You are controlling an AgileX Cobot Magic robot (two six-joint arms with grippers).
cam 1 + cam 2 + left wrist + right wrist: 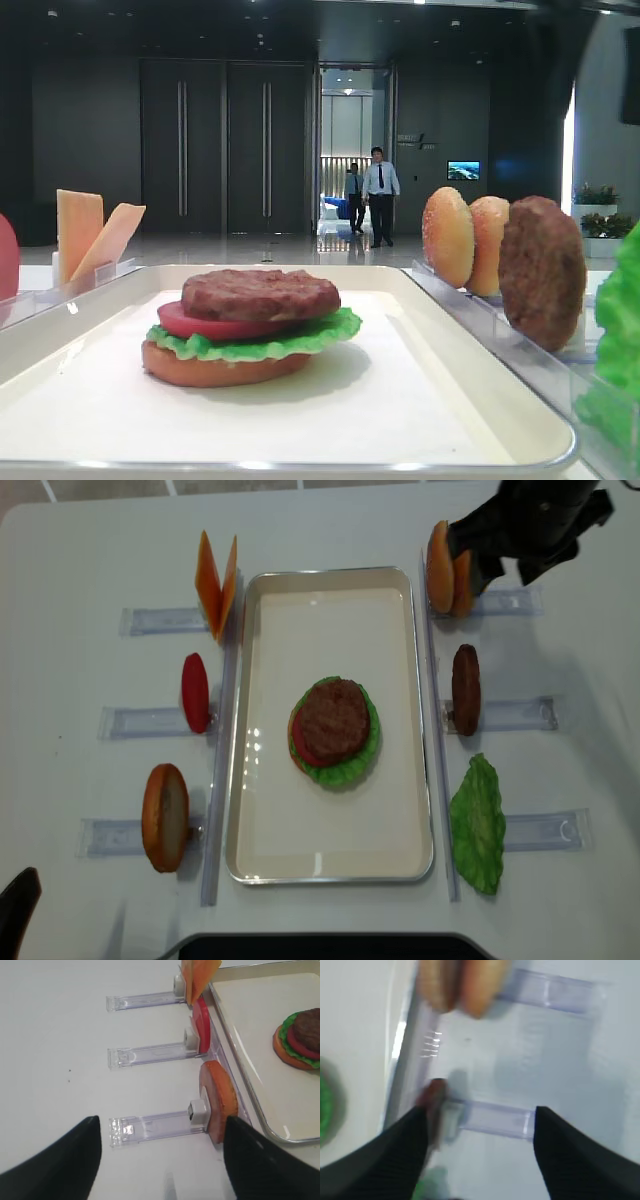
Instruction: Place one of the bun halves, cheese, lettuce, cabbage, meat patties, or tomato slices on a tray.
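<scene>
Tray [330, 855], cream with a shiny raised rim, lies mid-table and carries a stack at its centre: bun half [215, 368], ruffled lettuce [255, 345], smooth tomato slice [205, 325], grainy meat patty [260, 293]. Around it the white table [90, 550] holds clear plastic racks [150, 1127] with spare pieces on edge. Only the high exterior view shows a dark hall and two men [380, 195]. The right gripper [480, 1132] hangs spread and empty above a rack by the table's far right corner; the left gripper [160, 1160], likewise spread, holds nothing.
</scene>
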